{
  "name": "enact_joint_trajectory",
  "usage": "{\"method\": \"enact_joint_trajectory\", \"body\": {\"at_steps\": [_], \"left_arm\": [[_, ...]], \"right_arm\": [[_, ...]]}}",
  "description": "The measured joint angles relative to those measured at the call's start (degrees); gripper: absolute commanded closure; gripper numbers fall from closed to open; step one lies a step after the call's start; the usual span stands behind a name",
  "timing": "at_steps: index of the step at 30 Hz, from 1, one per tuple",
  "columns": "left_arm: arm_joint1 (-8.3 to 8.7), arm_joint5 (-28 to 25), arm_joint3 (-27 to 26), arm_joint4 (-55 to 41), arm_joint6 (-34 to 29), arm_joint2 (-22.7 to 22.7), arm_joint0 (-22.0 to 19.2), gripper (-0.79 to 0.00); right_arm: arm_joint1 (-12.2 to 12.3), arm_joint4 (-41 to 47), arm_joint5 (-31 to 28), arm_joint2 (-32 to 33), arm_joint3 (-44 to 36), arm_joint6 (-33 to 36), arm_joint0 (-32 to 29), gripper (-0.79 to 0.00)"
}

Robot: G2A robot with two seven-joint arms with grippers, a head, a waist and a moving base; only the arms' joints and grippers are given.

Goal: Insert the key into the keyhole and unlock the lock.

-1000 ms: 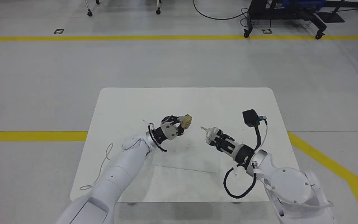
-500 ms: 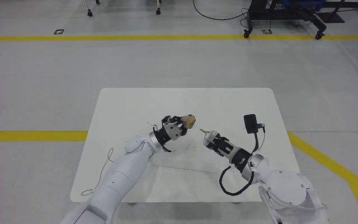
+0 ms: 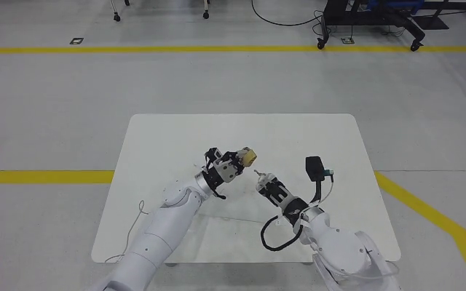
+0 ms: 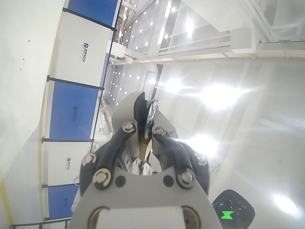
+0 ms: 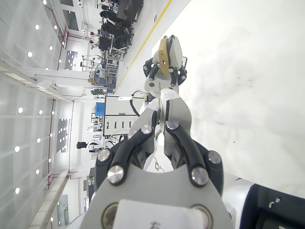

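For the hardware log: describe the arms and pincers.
The left arm and right arm wear glossy white shells. The left pincer and right pincer have pale fingers on black linkages with silver pivot bolts and a grey base plate. A black cable loops beside the right arm.

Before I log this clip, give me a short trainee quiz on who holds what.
1. What does the right gripper hold?
2. Where is the padlock: A in the left gripper, B in the right gripper, C lying loose?
3. True or false: the key is already inside the padlock.
Key: 1 the key; 2 A; 3 false, they are apart.
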Motion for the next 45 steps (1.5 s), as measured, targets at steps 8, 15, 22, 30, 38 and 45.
{"method": "enact_joint_trajectory", "body": {"at_steps": [8,15,22,30,38,45], "left_arm": [[0.16,0.9,-1.8,0.9,0.6,-0.9,1.0,0.000],[0.00,1.3,-2.5,2.3,1.9,-0.9,1.4,0.000],[-0.14,1.4,-2.8,2.7,2.3,-1.1,1.7,0.000],[-0.24,1.1,-3.1,3.8,2.8,-1.4,1.8,0.000],[-0.27,1.0,-3.3,3.8,2.9,-2.2,2.0,0.000],[0.14,1.2,-3.6,4.5,3.1,-3.8,2.2,0.000]], "right_arm": [[-0.8,-1.8,1.8,-3.3,2.2,-2.7,2.7,0.000],[-1.4,-2.8,2.3,-4.3,2.9,-4.3,3.8,0.000],[-1.9,-5.6,3.8,-5.5,4.1,-6.1,4.9,0.000],[-2.4,-6.1,4.5,-6.2,4.8,-5.5,5.6,0.000],[-2.8,-6.2,4.9,-6.4,5.4,-5.0,5.9,0.000],[-2.8,-7.6,3.3,-6.2,5.6,-2.2,6.0,0.000]]}}
